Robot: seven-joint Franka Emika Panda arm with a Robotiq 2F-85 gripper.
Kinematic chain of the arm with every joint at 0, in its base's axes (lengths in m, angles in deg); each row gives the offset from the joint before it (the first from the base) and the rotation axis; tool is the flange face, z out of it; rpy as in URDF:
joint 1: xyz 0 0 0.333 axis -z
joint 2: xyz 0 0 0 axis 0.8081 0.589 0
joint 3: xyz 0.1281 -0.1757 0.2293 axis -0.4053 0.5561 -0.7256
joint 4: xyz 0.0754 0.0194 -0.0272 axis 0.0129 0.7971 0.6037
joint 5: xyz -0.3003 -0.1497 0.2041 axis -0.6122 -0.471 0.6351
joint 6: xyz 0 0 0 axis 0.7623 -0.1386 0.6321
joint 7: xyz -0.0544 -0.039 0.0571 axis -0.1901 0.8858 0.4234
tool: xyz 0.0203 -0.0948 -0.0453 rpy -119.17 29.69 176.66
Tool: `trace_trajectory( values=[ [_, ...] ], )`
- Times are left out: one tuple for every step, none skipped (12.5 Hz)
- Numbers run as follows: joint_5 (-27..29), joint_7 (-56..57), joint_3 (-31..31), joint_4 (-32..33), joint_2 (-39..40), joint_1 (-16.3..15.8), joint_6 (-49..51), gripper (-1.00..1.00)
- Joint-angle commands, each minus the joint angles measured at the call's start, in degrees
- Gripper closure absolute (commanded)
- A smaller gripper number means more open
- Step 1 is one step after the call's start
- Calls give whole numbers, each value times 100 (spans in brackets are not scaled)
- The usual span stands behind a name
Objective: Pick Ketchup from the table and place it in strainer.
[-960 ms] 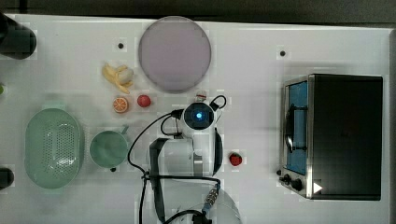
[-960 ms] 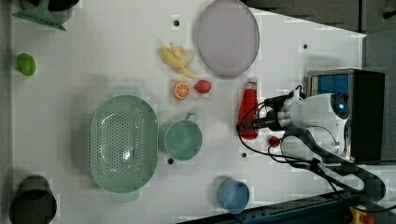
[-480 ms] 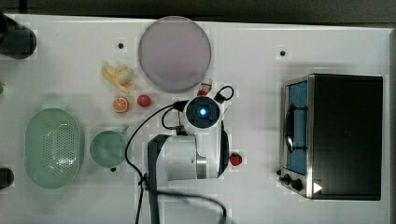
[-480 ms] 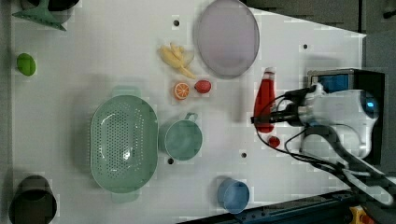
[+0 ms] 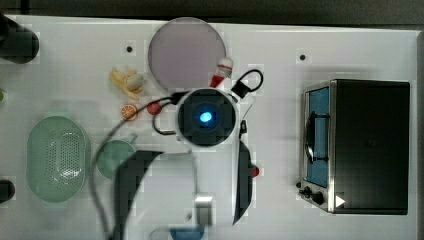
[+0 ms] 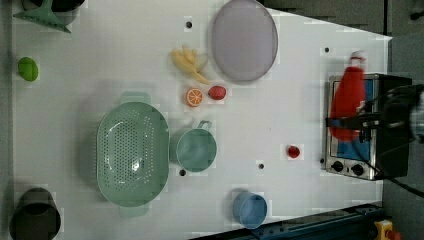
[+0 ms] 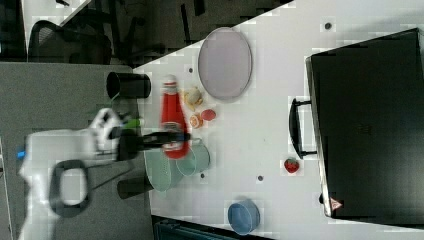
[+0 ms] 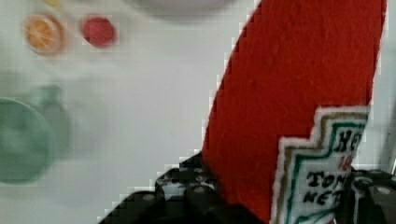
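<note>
Ketchup (image 7: 174,122): held in the air above the table (image 6: 125,45), gripped across its lower body; the white cap is seen pointing away from the arm in the right view.
Gripper (image 7: 172,138): clamped on the Ketchup, a dark finger being seen on each side of the labelled body in the wrist view.
Change: a second ago the bottle was seen low by the table near the small red fruit; it has since been raised, and in the left view it is now seen in front of the oven (image 6: 367,125).
Strainer (image 6: 132,152): seen well apart from the bottle at the left view's left, nothing lying in it.
Surroundings: a green cup (image 6: 195,149) is seen just beside the strainer; an orange slice (image 6: 194,97), a red fruit (image 6: 217,92) and a grey plate (image 6: 244,39) are seen between bottle and strainer.
</note>
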Motion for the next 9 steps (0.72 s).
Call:
trace_trajectory(
  values=[
    [174,-1476,-833,-350,188,-367,318,-24],
    [177,-1983,-1113,-455,238,-438,286,-24],
    [177,-2485,-1399,-531,300,-499,285,-24],
    [177,-3014,-1677,-568,375,-550,267,-24],
    [177,-3522,-1952,-585,476,-590,171,-24],
    [177,-3872,-2228,-584,616,-635,52,-24],
    [177,-4218,-2502,-584,798,-671,-258,-24],
    [176,-4568,-2754,-582,1005,-703,-634,-24],
    [175,-4983,-2982,-575,1243,-730,-1016,-24]
  ],
)
